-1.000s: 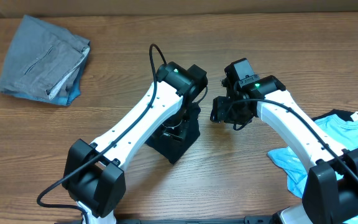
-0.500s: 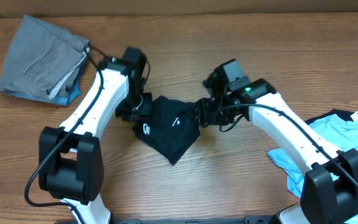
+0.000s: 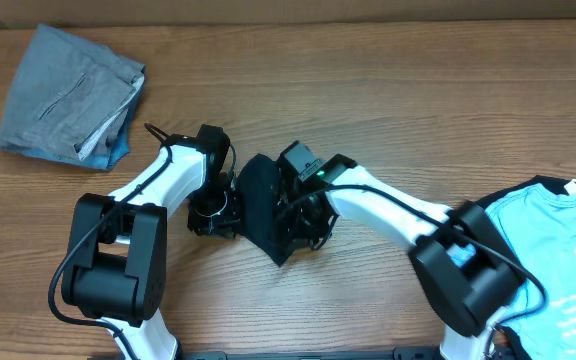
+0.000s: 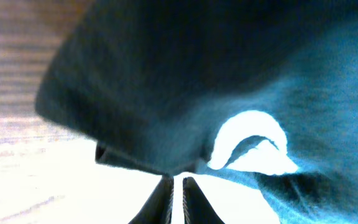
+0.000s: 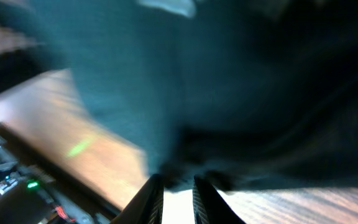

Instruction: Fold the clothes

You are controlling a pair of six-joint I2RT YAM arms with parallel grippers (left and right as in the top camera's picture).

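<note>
your left arm (image 3: 158, 182) and right arm (image 3: 388, 205): white link shells, black joint housings, thin black cables (image 3: 154, 131); green lamp (image 3: 320, 173) on the right wrist.

Robot lab: wooden table (image 3: 388, 90), left arm (image 3: 158, 185), right arm (image 3: 388, 205).

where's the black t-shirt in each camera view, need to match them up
Overhead: black T-shirt bunched near the table's middle.
Left wrist: black T-shirt fills most of the frame, white logo right of centre.
Right wrist: black T-shirt spans the top and right, blurred.
Shared landmark: the wooden table, showing beside it in all three.
</note>
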